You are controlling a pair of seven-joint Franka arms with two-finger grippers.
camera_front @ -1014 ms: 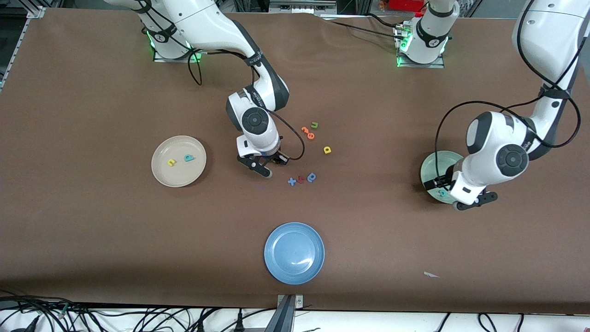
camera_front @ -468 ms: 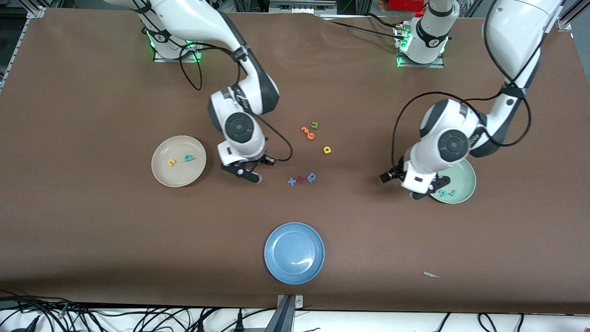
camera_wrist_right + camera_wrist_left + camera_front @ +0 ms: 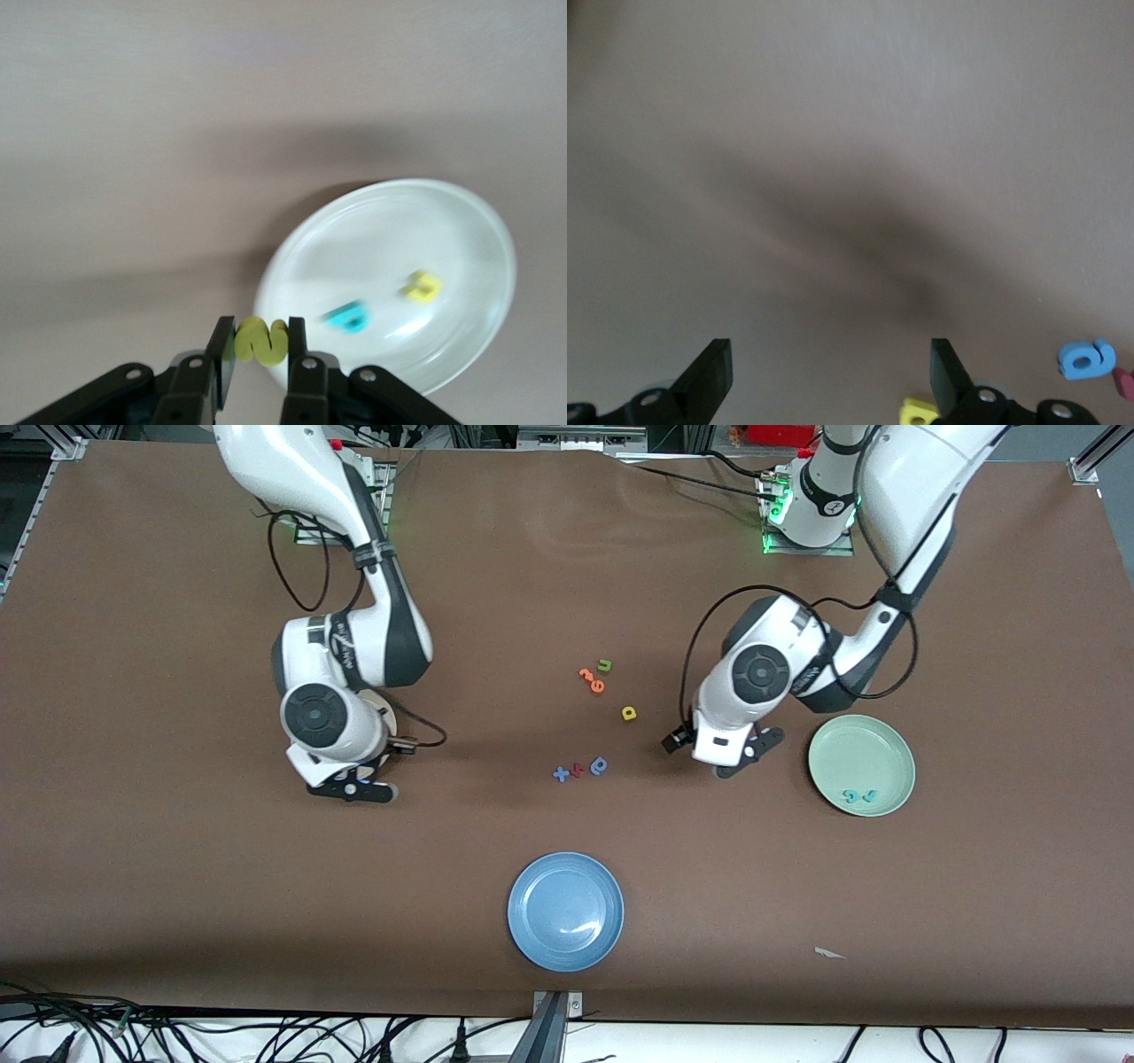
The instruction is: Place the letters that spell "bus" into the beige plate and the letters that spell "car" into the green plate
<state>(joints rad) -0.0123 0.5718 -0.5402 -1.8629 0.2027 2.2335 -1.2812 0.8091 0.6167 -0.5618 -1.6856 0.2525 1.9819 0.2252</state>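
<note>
My right gripper [image 3: 263, 347] is shut on the yellow "s" [image 3: 263, 341], just over the rim of the beige plate [image 3: 381, 230]. A teal "b" [image 3: 345, 316] and a yellow "u" [image 3: 423, 286] lie in that plate. In the front view the right gripper [image 3: 350, 786] and its hand hide the plate. The green plate [image 3: 877, 744] at the left arm's end holds a teal "c" [image 3: 852, 797] and "r" [image 3: 869, 795]. My left gripper [image 3: 713, 755] hangs open and empty over bare table between that plate and the yellow "a" [image 3: 629, 712], whose edge shows beside one fingertip [image 3: 943, 376].
Loose letters lie mid-table: two orange ones [image 3: 589, 678], an olive-green "u" [image 3: 605, 665], a blue rounded letter [image 3: 600, 765], a red one [image 3: 578, 770] and a blue cross [image 3: 561, 773]. A blue plate [image 3: 565, 911] sits nearer the front camera.
The right arm swung from the loose letters to over the beige plate, carrying the "s". The left arm left the green plate and moved toward the middle letters.
</note>
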